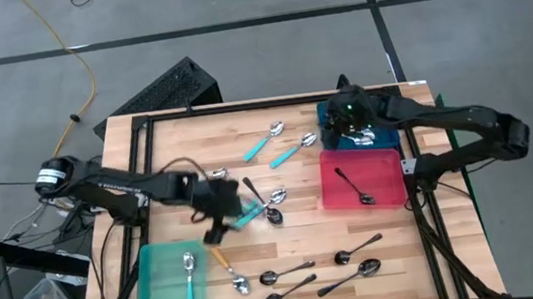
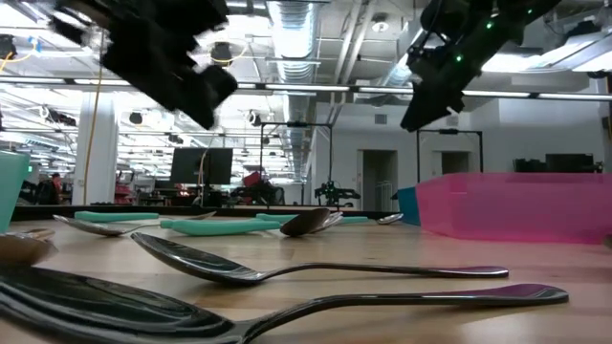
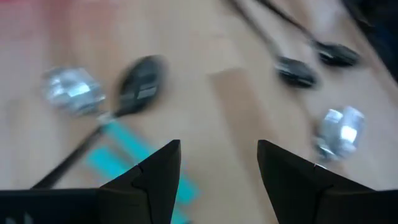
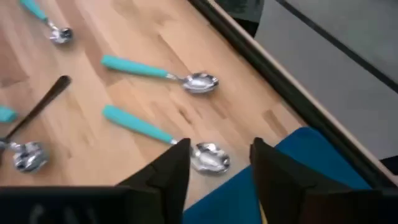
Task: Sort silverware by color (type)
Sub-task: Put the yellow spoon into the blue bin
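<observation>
High view: left hand [image 1: 222, 215], fingers spread and empty, above mid-counter [image 1: 309, 255]. Directly beside it: three teal spoons [image 1: 247, 215] and a dark spoon [image 1: 265, 204]. Just below it: an orange spoon [image 1: 229, 270]. Farther: teal tray [image 1: 151, 283] holding one teal spoon [image 1: 189, 284]. Right hand [image 1: 351, 112], fingers spread and empty, over the blue bin [image 1: 386, 139]; two teal spoons [image 1: 292, 152] beside it; pink tray [image 1: 336, 187] holding one dark spoon [image 1: 355, 186].

Six teal spoons [image 1: 266, 145], six dark [image 1: 354, 186] (one orange [image 1: 228, 268]).
</observation>
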Controlling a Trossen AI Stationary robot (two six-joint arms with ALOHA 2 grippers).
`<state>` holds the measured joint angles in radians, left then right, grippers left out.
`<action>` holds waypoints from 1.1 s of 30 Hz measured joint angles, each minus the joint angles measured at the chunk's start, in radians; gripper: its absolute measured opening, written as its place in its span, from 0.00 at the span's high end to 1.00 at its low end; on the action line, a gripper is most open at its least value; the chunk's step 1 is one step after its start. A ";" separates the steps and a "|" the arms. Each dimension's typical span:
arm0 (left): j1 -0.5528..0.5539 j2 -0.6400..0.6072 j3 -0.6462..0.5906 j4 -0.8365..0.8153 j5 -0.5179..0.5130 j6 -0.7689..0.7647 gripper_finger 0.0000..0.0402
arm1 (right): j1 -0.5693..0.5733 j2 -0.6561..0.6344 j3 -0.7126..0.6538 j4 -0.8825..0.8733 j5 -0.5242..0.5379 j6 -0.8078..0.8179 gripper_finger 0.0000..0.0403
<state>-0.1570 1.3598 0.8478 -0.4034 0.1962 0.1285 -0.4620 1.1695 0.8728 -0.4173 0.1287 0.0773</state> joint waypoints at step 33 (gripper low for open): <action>-0.334 0.370 0.399 -0.395 -0.155 0.316 0.34 | 0.135 0.047 -0.001 -0.024 -0.003 0.047 0.42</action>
<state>-0.4911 1.7301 1.2468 -0.7988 0.0410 0.4442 -0.3273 1.2166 0.8722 -0.4413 0.1262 0.1246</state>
